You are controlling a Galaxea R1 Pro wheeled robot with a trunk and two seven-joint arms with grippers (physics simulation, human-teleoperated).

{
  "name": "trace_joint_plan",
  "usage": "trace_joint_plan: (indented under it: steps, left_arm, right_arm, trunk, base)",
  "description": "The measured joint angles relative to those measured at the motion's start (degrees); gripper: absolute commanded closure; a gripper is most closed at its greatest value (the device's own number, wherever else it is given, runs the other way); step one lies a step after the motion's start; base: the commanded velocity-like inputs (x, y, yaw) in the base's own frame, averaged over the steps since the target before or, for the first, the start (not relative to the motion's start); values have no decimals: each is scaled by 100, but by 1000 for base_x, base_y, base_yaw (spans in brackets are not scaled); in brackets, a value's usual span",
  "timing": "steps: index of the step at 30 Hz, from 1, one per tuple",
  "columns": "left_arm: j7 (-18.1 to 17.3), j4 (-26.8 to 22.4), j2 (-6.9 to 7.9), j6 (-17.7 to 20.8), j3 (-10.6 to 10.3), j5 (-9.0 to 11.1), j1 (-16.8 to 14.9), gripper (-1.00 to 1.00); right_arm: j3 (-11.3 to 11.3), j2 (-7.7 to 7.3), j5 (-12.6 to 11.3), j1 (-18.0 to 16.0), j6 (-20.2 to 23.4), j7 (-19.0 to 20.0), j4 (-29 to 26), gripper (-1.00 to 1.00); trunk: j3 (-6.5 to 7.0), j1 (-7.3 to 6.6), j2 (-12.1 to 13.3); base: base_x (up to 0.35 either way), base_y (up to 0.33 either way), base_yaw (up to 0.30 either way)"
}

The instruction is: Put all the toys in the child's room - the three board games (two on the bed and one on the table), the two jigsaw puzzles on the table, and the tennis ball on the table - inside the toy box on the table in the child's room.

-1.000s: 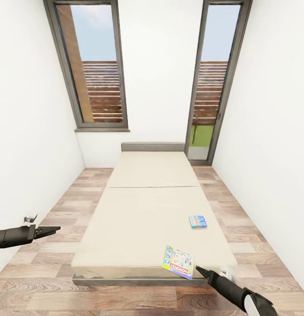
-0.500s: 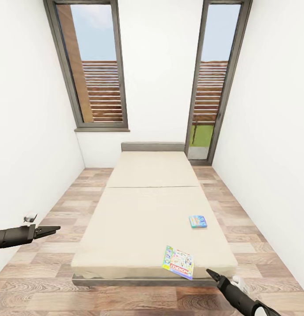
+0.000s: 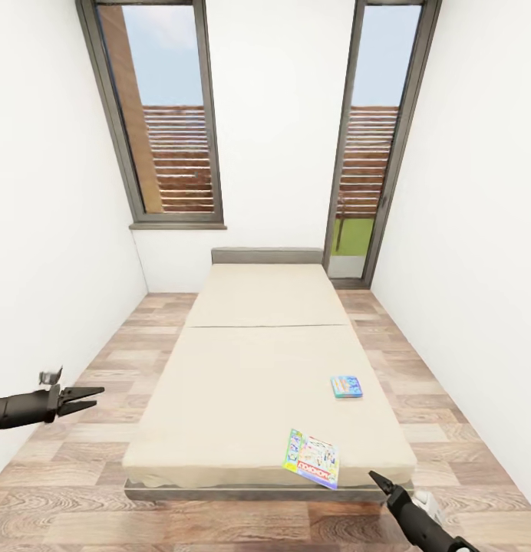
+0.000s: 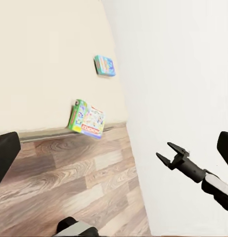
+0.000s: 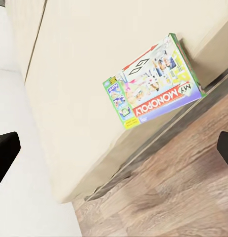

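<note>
Ahead of me a bed [image 3: 265, 360] with a bare beige mattress stands lengthwise on the wood-plank floor [image 3: 89, 483], its grey headboard against the far wall. Two board games lie flat on it, well apart. The larger Monopoly box [image 3: 311, 458] overhangs the foot edge near my right side. The smaller blue box [image 3: 346, 386] lies farther up, near the right edge.

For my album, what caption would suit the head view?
Two board games, Monopoly box and small blue box, on the bed; both grippers, left and right, open.
</note>
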Motion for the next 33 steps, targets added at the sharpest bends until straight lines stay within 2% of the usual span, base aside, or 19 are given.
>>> trace_joint_plan:
  steps: [4,7,8,9,10,11,12,13,15,16,18,22,25,27,33]
  left_arm:
    - [1,-105,-10,409,2,15,-20,-100]
    - [1,-138,-152,542,-17,37,-9,-100]
    - [1,-154,-273,564,-24,43,-3,-100]
    - [1,-166,-328,572,-27,47,-2,-100]
    - [1,-182,-400,586,-32,52,1,-100]
    - [1,-188,-429,591,-34,54,2,-100]
    - [1,-194,-469,599,-32,57,3,-100]
    - [1,-198,-486,601,-32,58,4,-100]
    - [1,-202,-532,611,-30,63,5,-100]
    - [1,-202,-544,613,-30,65,5,-100]
    - [1,-207,-588,622,-30,85,5,-100]
    - [1,-210,-607,631,-21,195,5,-100]
    - [0,-215,-602,635,-34,344,5,-100]
    - [-8,-219,-595,637,-46,511,5,-100]
    - [-14,-227,-560,638,-57,656,16,-100]
  right_arm:
    - [-11,16,-9,-3,9,-9,1,-100]
    - [-26,21,-67,-4,99,-94,3,-100]
    - [-31,24,-209,-4,203,-173,5,-100]
    - [-31,26,-298,-4,260,-224,10,-100]
    - [-30,28,-489,-4,370,-345,37,-100]
    - [-30,27,-598,-4,424,-419,58,-100]
    - [-29,26,-805,-4,508,-571,105,-100]
    - [-28,25,-915,-4,544,-650,129,-100]
    - [-26,24,-1309,-4,631,-874,198,-100]
    - [-26,24,-1410,-4,644,-910,211,-100]
    - [-25,24,-1794,-4,683,-980,271,-100]
    - [-4,23,-2264,-4,715,-1027,329,-100]
    - [7,23,-2345,-4,714,-1031,338,-100]
    - [15,26,-2371,-4,703,-1032,341,-100]
    - [22,25,-2388,-4,702,-980,343,-100]
  trunk:
    - [-72,88,-161]
    - [-126,154,-281]
    - [-145,176,-321]
    - [-163,198,-362]
    - [-181,220,-402]
    - [-199,242,-442]
    - [-217,264,-482]
    - [-235,286,-523]
    - [-271,330,-603]
    - [-289,352,-643]
    - [-325,396,-724]
    - [-397,484,-885]
    - [-451,550,-1005]
    - [-487,594,-1086]
    - [-595,726,-1327]
  base:
    - [0,0,0]
    - [0,0,0]
    - [0,0,0]
    - [0,0,0]
    - [0,0,0]
    - [0,0,0]
    - [0,0,0]
    - [0,0,0]
    - [0,0,0]
    - [0,0,0]
    - [0,0,0]
    - [0,0,0]
    - [0,0,0]
    - [0,0,0]
    - [0,0,0]
